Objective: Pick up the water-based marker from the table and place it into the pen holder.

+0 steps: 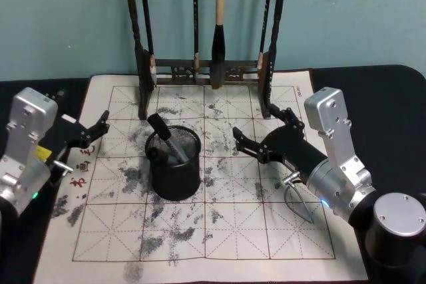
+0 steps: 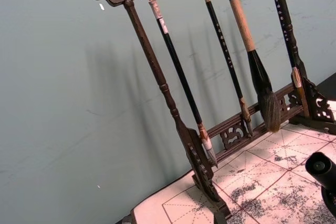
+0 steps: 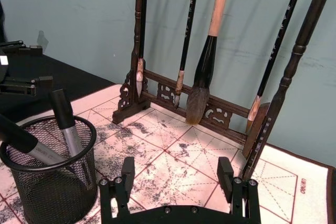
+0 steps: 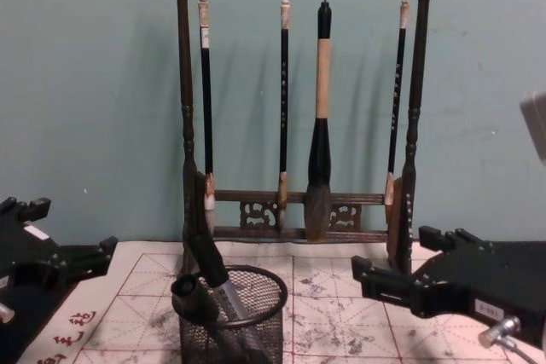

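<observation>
Left pincer [image 1: 96,131] released, idle at mat's left edge. Pen holder [image 1: 174,164] mid-mat, two markers [image 1: 165,136] leaning inside; light, stiff, slick barrels, best gripped mid-barrel. Right pincer [image 1: 263,132] released, empty, just beside holder.

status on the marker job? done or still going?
Looks done: two markers stand leaning in the pen holder, none lie on the mat. Nothing in hand: the right gripper is open and empty beside the holder, the left gripper off to its other side. Nothing visibly left.
</observation>
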